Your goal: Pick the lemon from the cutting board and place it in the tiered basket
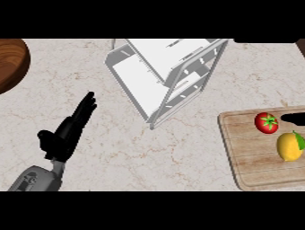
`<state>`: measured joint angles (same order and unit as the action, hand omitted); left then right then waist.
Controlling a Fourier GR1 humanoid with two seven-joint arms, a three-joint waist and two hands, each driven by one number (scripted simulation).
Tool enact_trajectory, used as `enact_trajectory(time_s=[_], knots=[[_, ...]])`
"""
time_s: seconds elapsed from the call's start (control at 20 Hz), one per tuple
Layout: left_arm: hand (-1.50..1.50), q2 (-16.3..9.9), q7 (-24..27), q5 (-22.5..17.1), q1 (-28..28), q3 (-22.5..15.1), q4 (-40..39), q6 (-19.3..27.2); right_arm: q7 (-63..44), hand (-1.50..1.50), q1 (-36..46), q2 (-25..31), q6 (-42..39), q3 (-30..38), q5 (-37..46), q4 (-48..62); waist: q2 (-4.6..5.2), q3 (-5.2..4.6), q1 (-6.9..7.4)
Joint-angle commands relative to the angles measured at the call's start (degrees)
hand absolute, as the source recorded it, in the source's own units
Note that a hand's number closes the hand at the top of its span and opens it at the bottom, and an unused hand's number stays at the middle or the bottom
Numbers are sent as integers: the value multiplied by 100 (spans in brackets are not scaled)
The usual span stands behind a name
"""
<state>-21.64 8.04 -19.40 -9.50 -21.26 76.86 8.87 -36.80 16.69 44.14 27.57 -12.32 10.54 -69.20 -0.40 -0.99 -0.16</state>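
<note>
Grey forearm first: nearest the lower edge, the left arm comes in at the left and ends in the left hand [67, 130], which rests open, fingers straight and pressed together, pointing up and slightly right, thumb out to the side. It holds nothing and lies on bare counter [115, 161].

Well to the right of that hand lies the board [248, 157], pale wood, with the lemon [289, 147] on it, untouched. Just beyond the lemon sits a tomato [266, 123], close but apart from it. Right of the tomato a dark finger-like shape [304, 119] reaches in from the right edge, above the lemon; this looks to be the right hand, but too little shows to tell whether it is spread or curled.

So the step in hand is, I judge, the approach: the lemon is not yet grasped. The next move calls for the right hand to settle over the lemon and close round it without nudging the tomato, then carry it left and away.

Farther off, up and right of the left hand, stands the basket [165, 76], white, its tiers showing nothing inside. A wooden bowl [3, 67] sits beyond the left hand, at the far left.
</note>
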Motion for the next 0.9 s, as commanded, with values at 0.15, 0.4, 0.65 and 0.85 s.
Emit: enact_trajectory(time_s=[0.15,0.4,0.65,0.85], knots=[[0,22,44,-24,90,12,-66,-69,-2452,-150,533,853,-2423,-825,-157,-926,-51,19,35],[0,67,228,42,17,67,-223,-149,-4404,-150,1203,719,-3139,-1080,-437,-2029,-21,56,-11],[0,-9,-136,-117,-2,163,50,-287,-4828,-150,1270,768,-3079,-1042,-508,-2087,-2,79,4],[0,226,-95,55,-227,125,-178,-96,-4837,-150,1127,797,-2895,-1256,-1,-1946,10,70,-82]])
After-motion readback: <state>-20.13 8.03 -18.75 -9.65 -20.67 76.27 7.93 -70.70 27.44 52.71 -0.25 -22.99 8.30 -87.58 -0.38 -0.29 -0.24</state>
